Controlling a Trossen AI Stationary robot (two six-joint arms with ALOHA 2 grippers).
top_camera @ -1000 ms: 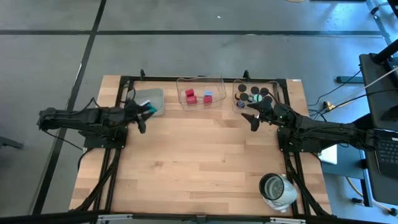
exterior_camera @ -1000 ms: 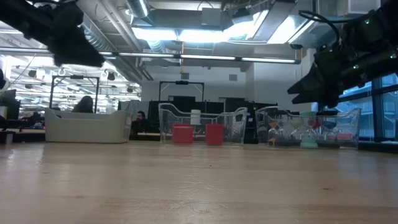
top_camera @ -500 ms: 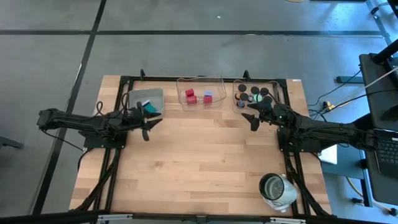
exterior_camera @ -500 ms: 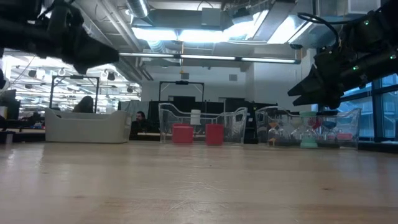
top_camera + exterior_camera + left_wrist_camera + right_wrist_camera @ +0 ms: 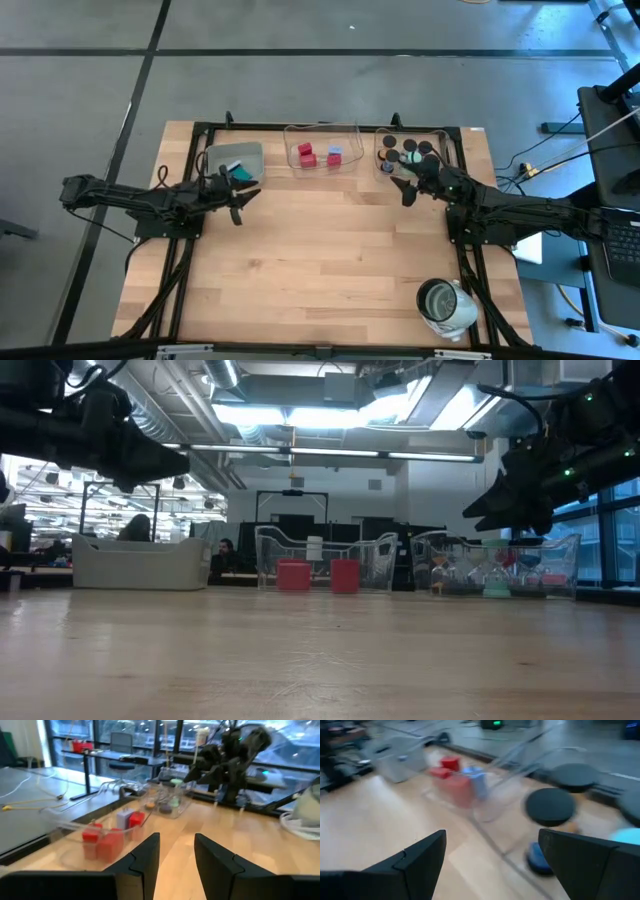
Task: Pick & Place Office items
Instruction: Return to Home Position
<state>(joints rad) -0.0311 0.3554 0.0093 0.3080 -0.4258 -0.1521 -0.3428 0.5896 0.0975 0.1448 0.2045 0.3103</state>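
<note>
My left gripper (image 5: 241,204) (image 5: 176,865) is open and empty. It hovers above the table just on the near side of the grey tray (image 5: 222,154), which holds a teal piece (image 5: 241,173) and a white one. My right gripper (image 5: 403,187) (image 5: 490,865) is wide open and empty, hovering at the near-left corner of the right clear tray (image 5: 443,133). That tray holds black round caps (image 5: 550,806), a green disc (image 5: 414,157) and a blue piece (image 5: 538,856). The middle clear tray (image 5: 322,128) holds red blocks (image 5: 306,154) and a pale-blue cube (image 5: 334,153).
A silvery-white round container (image 5: 446,305) stands near the table's near right corner. The three trays sit in a row along the far edge. The wooden tabletop (image 5: 320,260) between the arms and toward the near edge is bare. People and desks show in the room behind.
My left gripper has drawn back from over the grey tray toward the near edge and turned toward the table's right. The teal piece lies in the grey tray. My right gripper has held nearly still by the right clear tray.
</note>
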